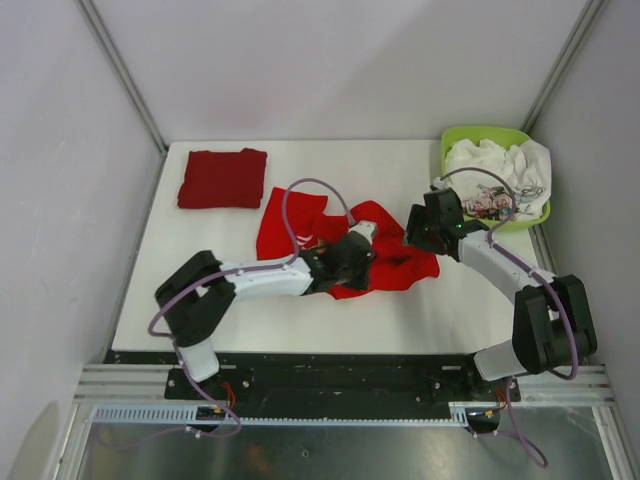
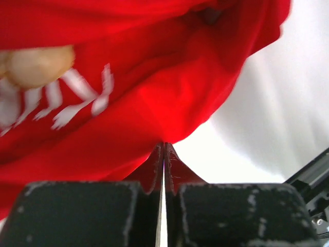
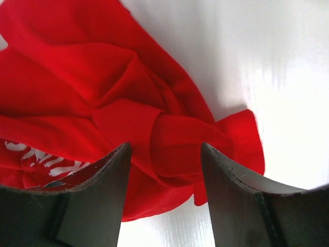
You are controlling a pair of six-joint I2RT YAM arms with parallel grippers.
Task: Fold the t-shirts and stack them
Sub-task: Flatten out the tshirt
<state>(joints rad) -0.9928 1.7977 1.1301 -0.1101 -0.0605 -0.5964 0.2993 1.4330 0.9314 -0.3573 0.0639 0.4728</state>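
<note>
While the left claw (image 2: pixel 164 146) is shut above the bright red t-shirt (image 1: pixel 400 268), the right claw (image 3: pixel 164 152) stands wide. Its jaws are on either side of a bunched fold of the same shirt and do not press it yet. This shirt lies crumpled on the bench (image 1: pixel 470 305), to the left of the green basket (image 1: pixel 452 140) and nearer to the arms. The dark red t-shirt (image 1: pixel 222 178), already folded, lies far to the left of the basket.

The step in hand, I judge, is to spread the bright shirt flat before any fold. To do it well, both claws should close on the edge of the cloth and not on the whole knot. Then both claws should pull apart gently and low, so that the cloth opens without sliding toward the basket.

Some things are hard to make out. From above, the left arm (image 1: pixel 260 278) covers the middle of the shirt. The left wrist view gives only blurred white letters (image 2: pixel 77 100), and I cannot tell how many layers, if any, are pinched. The white cloth (image 1: pixel 495 165) in the basket is too tangled to identify.
</note>
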